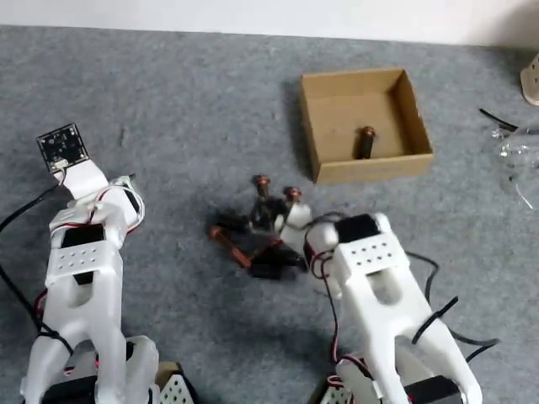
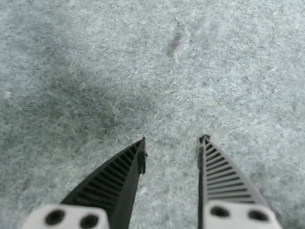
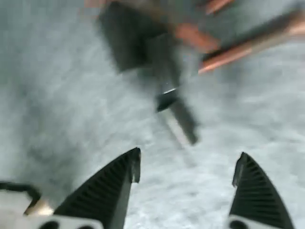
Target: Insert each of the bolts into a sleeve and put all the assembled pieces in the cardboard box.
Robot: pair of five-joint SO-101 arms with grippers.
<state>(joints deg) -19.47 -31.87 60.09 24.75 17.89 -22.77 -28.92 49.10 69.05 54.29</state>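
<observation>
Both gaping, empty: left gripper point(image 2: 171, 141) over carpet point(image 2: 95, 71), right gripper point(image 3: 188, 156) near heaped bolts point(image 1: 257, 229), one bolt point(image 1: 367, 143) inside cardboard box point(image 1: 370, 169).

I see a grey, felt-like carpet point(image 1: 168, 109) covering the work surface, evenly lit, with soft shadows. A plain white strip point(image 1: 253, 15) borders its far edge. Some clear plastic items point(image 1: 515, 151) lie at the right-hand edge.

Your high camera looks down over the table point(image 1: 168, 101); both wrist cameras face it closely, the right seemingly sharing the bolt pile point(image 1: 257, 234).
</observation>
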